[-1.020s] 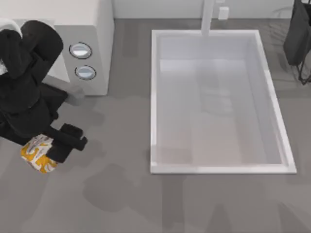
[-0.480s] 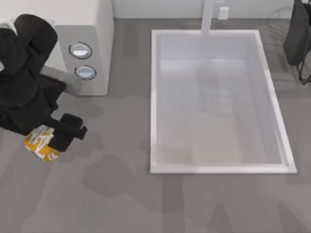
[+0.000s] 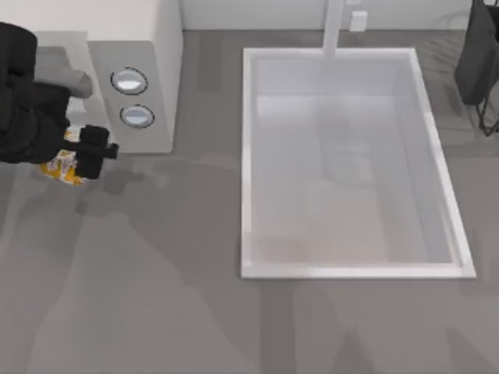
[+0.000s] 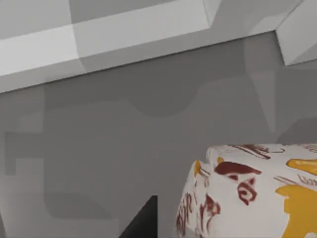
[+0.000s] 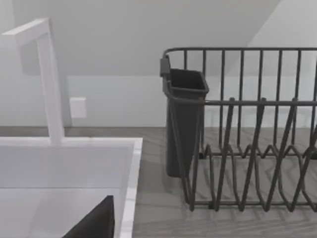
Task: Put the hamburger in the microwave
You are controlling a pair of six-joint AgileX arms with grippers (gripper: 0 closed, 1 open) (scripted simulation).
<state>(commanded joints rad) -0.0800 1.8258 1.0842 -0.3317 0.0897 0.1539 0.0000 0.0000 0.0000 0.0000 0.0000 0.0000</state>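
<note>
Top view: our left gripper [image 3: 76, 156] sits at the table's left edge, directly in front of the microwave [image 3: 156, 47]. Its jaws are clamped on the hamburger [image 3: 64, 166], one dark finger on each side of the wrapped bundle. The hamburger is carried clear of the grey table [image 3: 195, 312]; its shadow lies just beside the jaws, toward the sink.

Edges: the microwave's front edge lies just ahead of the jaws, and the panel with two round dials [image 3: 129, 81] stands just to the sink side of them. The cavity opening is ahead of the jaws, partly hidden by the black arm. In the left wrist view the hamburger [image 4: 252, 193] shows its white wrap with yellow patches and dark red marks, with the microwave's pale lower edge [image 4: 104, 42] running ahead of it.

Open room: bare table lies behind the jaws and between them and the sink [image 3: 246, 156], which is well apart.

Pose: the left arm reaches in from the left, its bulk over the microwave's opening.

Right arm: out of the top view. Its wrist view shows the dish rack [image 5: 247, 129], faucet [image 5: 49, 79] and sink rim [image 5: 130, 188]; whether its jaws are apart or together, we cannot tell.
</note>
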